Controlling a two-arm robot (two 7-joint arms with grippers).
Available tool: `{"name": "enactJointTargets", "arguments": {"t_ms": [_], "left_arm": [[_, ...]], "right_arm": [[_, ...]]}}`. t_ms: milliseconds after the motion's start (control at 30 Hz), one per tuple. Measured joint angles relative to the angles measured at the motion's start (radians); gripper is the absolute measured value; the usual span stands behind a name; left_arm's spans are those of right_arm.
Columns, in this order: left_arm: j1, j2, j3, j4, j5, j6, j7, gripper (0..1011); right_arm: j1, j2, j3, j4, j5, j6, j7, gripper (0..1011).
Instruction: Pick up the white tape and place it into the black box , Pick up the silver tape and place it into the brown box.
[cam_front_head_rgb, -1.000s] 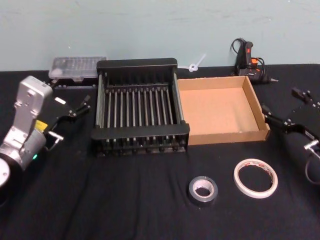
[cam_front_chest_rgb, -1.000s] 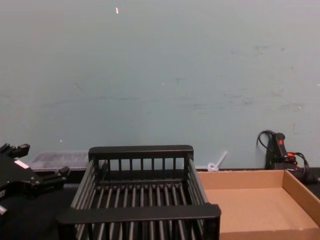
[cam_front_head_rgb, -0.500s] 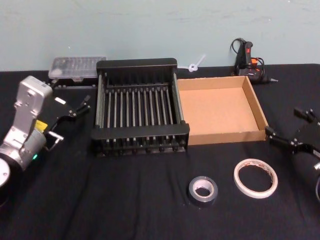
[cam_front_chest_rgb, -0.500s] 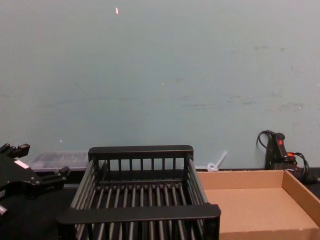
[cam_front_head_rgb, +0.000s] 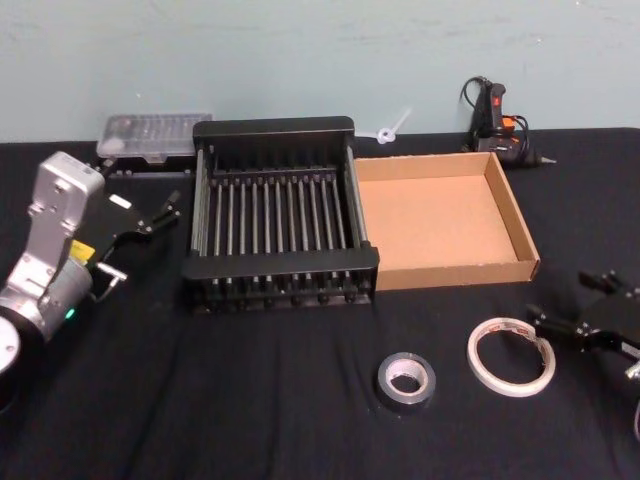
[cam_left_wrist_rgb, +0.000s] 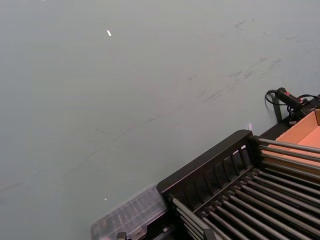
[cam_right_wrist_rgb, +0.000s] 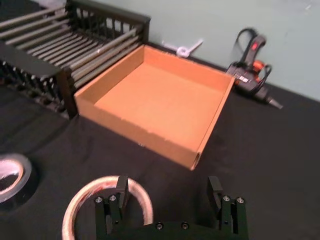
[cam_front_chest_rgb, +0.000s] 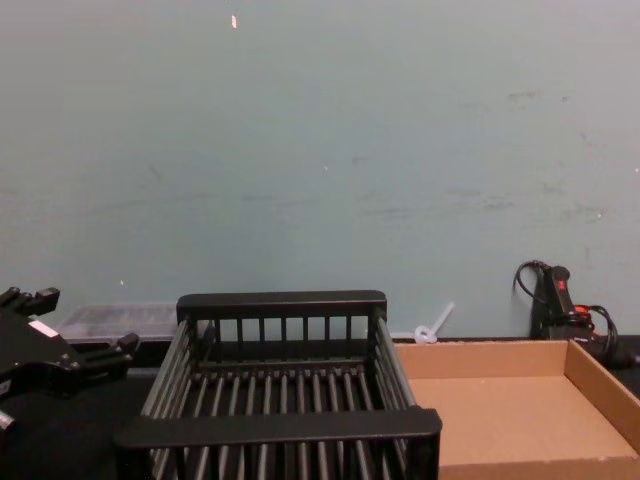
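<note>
The left tool (cam_front_head_rgb: 140, 215), fingers apart, is parked at nine o'clock beside the empty black box (cam_front_head_rgb: 275, 129); the brown box (cam_front_head_rgb: 513, 212), at its three o'clock, is empty too. Both rolls lie on the worktop (cam_front_head_rgb: 200, 400), so both placements remain: the silver tape (cam_front_head_rgb: 406, 381) at six o'clock, the white tape (cam_front_head_rgb: 511, 356) to its right. At four o'clock the right tool (cam_front_head_rgb: 580, 315) hangs spread apart just beside the white tape.

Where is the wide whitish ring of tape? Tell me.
In the head view the wide whitish ring of tape lies flat on the table's right, beside the small grey-silver roll, with the open right gripper close by.
</note>
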Motion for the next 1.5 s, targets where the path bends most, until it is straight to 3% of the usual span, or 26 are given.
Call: {"name": "enactJointTargets", "arguments": {"t_ms": [267, 567, 1500], "left_arm": [[0.0, 0.0, 0.0, 0.0, 0.0, 0.0, 0.0, 1001], [0.0, 0.0, 0.0, 0.0, 0.0, 0.0, 0.0, 1001], [0.0, 0.0, 0.0, 0.0, 0.0, 0.0, 0.0, 1001]], "right_arm": [[0.007, -0.003, -0.015, 0.018, -0.016, 0.036, 0.039, 1002], [0.029, -0.031, -0.027, 0.052, -0.03, 0.075, 0.067, 1002], [0.083, -0.078, -0.052, 0.121, -0.073, 0.095, 0.102, 1002]]}}
